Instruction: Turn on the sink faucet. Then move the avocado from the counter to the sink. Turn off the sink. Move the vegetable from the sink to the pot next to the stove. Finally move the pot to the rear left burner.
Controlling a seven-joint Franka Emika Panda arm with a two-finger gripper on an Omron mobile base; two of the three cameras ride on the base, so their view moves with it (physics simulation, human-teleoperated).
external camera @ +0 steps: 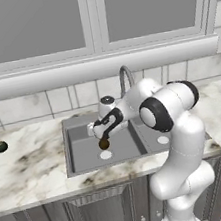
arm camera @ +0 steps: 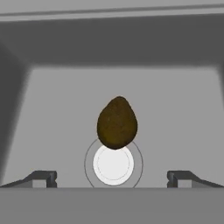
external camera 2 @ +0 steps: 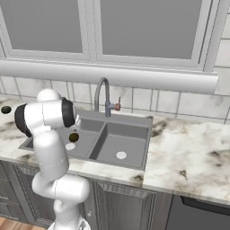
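On the far left of the counter (external camera: pixel 35 165), a darker green-black ball (external camera: pixel 1 146) sits alone — not the task's thing. The avocado (arm camera: pixel 117 123) lies in the left basin of the sink (external camera: pixel 81 150), just beside the round pale drain (arm camera: pixel 113 164), so I judge the move from counter to sink to be done. The gripper (arm camera: pixel 112 178) hangs above it with fingers spread wide, holding nothing. No water can be made out at the sink faucet (external camera 2: pixel 103 92), so I take it to be off; lifting the avocado out to the pot and shifting the pot to the rear left burner both look to be ahead.

The counter is white marble with brown-grey veining — grey cabinet fronts (external camera: pixel 74 217) below, pale wall tiles (external camera 2: pixel 184 105) and a wide window (external camera 2: pixel 148 31) behind.
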